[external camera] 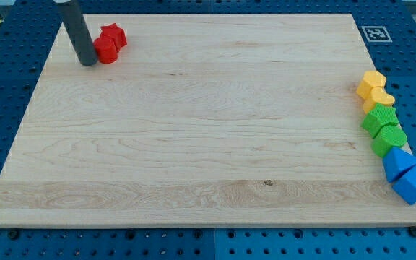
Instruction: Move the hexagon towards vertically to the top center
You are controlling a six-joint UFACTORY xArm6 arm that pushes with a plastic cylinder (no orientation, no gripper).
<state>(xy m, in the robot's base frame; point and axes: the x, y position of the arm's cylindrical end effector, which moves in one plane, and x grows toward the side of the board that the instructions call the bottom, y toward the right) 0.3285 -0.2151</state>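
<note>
Jaws: none; our tip (89, 63) touches the red hexagon (106, 50) upper left; we should push it rightward gently.

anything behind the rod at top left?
My tip sits just left of two red blocks: a hexagon-like one touching it and a star beyond. The rod covers the hexagon's left edge; anything further behind it is hidden.

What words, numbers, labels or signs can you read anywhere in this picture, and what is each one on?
No readable words, letters or numbers anywhere.
Only sign: a black-and-white square marker, a coded pattern rather than text, on the blue mat just outside the top right corner of the wooden board.
The blocks, including the red ones beside my tip, carry no printing.
</note>
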